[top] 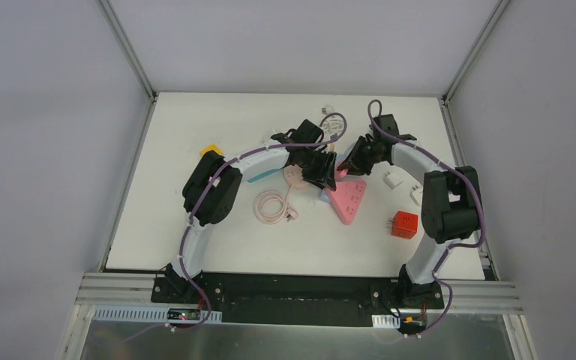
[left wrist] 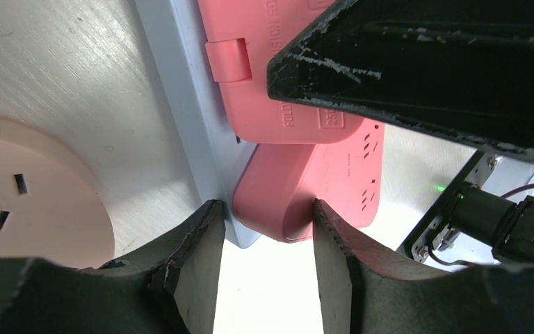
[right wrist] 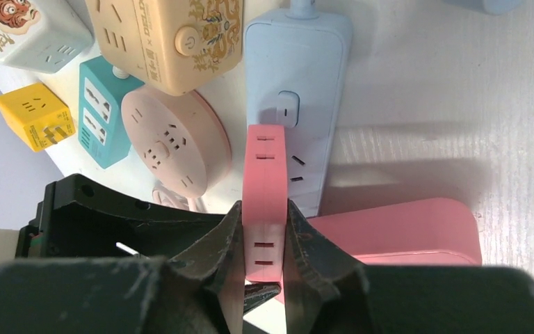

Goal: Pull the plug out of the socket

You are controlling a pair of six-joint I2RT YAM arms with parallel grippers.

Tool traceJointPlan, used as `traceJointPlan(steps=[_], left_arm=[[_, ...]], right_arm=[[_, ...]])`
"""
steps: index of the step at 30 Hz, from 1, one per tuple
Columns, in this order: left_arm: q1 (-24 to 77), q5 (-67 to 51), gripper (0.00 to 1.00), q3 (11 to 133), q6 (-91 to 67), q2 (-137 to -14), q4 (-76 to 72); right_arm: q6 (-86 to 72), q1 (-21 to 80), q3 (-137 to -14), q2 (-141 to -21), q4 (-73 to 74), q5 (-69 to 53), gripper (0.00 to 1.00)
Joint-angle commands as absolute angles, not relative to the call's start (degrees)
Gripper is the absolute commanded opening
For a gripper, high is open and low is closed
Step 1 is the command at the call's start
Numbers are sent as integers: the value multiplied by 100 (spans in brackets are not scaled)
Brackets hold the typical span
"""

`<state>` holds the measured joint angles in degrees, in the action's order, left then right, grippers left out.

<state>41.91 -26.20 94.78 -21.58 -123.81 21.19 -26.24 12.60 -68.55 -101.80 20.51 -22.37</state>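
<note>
The plug (right wrist: pixel 264 174) between the black right fingers (right wrist: pixel 205 261) is seen to be salmon pink, and the power strip (right wrist: pixel 299 62) beyond their tips pale blue. To the left of those fingers are shown a pale pink round socket (right wrist: pixel 174 139), a teal socket block (right wrist: pixel 101 115), a yellow cube (right wrist: pixel 35 115), a cream cube (right wrist: pixel 160 31) printed with gold dragon ornament and a white cube (right wrist: pixel 31 31) bearing an orange tiger. Between the black left fingers (left wrist: pixel 195 264) a deeper pink corner of the triangular strip (left wrist: pixel 285 195) is framed
</note>
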Motion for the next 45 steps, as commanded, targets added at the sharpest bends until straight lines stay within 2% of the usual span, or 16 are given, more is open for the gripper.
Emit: traceJointPlan(steps=[1, 6, 11, 16, 28, 39, 41, 45], left_arm=[[4313, -1905, 23, 8969, -1592, -12744, 2939], [4320, -1900, 23, 8965, -1578, -12740, 2954], [4320, -1881, 22, 8982, -1582, -12742, 2988], [4324, -1848, 22, 8982, -1591, -12745, 3015], [4324, -1818, 21, 9116, -1591, -12805, 3091], [4324, -1711, 20, 9130, -1599, -12816, 3190], [4324, -1701, 20, 9099, -1603, -12806, 3190], [4320, -1692, 19, 9079, -1604, -12791, 3205]], right_arm=[[-2617, 992, -7329, -10043, 2121, -3054, 0], [-2258, 1068, -7802, -10246, 2748, -3019, 0], [-1895, 1336, -7393, -9738, 2349, -2018, 0], [-1771, 1328, -7144, -9353, 2004, -1536, 0], [-2768, 857, -7423, -9777, 2508, -2379, 0], [-1299, 1699, -7202, -9649, 2575, -742, 0], [-1346, 1658, -7241, -9650, 2575, -795, 0], [-2077, 1162, -7434, -9740, 2542, -1943, 0]])
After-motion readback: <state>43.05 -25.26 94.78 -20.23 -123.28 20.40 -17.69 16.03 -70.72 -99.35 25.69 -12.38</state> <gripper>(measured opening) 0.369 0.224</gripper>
